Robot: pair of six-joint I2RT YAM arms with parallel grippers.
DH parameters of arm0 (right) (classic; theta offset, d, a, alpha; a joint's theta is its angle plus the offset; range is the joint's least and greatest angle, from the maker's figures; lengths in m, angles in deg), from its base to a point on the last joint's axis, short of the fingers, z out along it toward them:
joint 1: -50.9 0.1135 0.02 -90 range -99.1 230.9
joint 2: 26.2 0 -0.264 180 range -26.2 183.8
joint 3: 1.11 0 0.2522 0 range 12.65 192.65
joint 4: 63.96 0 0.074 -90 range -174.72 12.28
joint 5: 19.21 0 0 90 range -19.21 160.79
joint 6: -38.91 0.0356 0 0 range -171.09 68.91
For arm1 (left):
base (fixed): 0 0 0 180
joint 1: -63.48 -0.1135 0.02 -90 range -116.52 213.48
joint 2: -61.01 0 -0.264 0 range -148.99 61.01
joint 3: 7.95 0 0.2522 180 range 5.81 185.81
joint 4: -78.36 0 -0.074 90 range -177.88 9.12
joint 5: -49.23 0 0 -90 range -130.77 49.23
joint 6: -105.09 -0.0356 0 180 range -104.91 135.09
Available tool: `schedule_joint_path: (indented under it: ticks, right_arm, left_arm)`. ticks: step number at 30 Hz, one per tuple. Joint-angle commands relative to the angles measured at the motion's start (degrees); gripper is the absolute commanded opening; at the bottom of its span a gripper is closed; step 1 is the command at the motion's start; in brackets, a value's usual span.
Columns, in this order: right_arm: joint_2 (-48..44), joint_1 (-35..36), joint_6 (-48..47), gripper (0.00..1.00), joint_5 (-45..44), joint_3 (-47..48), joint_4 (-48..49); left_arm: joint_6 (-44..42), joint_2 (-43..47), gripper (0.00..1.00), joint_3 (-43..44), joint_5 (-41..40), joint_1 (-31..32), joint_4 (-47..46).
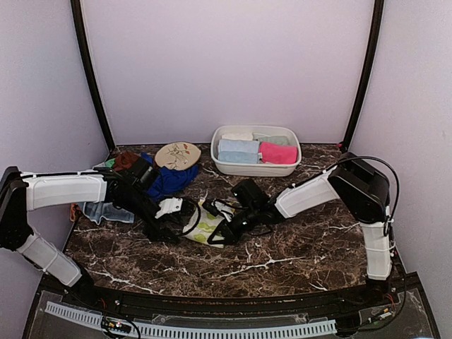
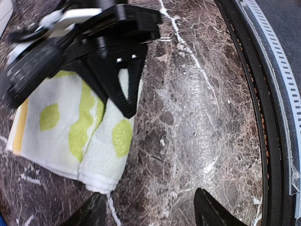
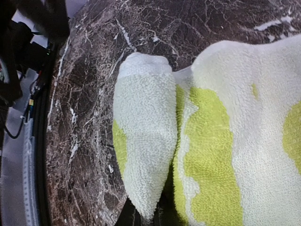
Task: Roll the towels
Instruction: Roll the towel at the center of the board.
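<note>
On the desk (image 1: 282, 254) I count four loose towels: the yellow-green towel (image 2: 70, 127) in the middle between the two arms, a royal blue towel (image 1: 169, 182) behind it, a brown towel (image 1: 126, 160) further back on the left, and a pale blue towel (image 1: 106, 212) lying flat near the left edge. There might be a sliver of mint cloth next to the brown one too, but it's too small for me to be sure. There's one white basin (image 1: 256, 169) at the back. It looks like four rolled towels are packed in it, though the only ones I can pick out cleanly are the hot pink roll (image 1: 277, 152) and a light blue roll (image 1: 237, 150). One oval floral disc (image 1: 177, 155) sits just left of the basin. The right fingers (image 2: 124, 94) are pinched together on the near edge of the yellow-green towel, and on my right wrist feed the cloth bunches into a fold right where they grip it. The left fingers (image 2: 94, 214) stand well apart with nothing between them, over bare marble just beside that towel's corner and not touching it. The towel itself lies partly folded over on the desk.
</note>
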Motion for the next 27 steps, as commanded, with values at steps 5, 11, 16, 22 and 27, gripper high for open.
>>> schedule_joint_path:
  ticks: [5, 11, 16, 22, 27]
  right_arm:
    - [3.82, -4.14, 13.50, 0.00, 15.80, -5.50, 2.01]
    - [3.95, -4.37, 13.64, 0.00, 15.85, -5.27, 1.56]
    - [3.82, -4.38, 14.39, 0.01, 16.28, -5.78, 2.43]
    - [3.75, -4.47, 14.86, 0.04, 16.49, -5.29, 2.15]
    - [3.81, -4.90, 15.03, 0.03, 15.96, -5.53, 1.62]
  left_arm:
    - [-1.98, -6.30, 0.63, 0.83, -9.40, 7.87, -10.47]
    - [-1.64, -13.27, 0.48, 5.30, -12.42, 8.80, -10.57]
    - [-0.04, -14.89, 0.41, 5.30, -12.55, 8.81, -12.00]
    - [-0.45, -15.42, 0.43, 5.64, -11.08, 8.91, -8.50]
    - [-1.09, -10.41, 0.59, 5.57, -9.59, 9.81, -3.95]
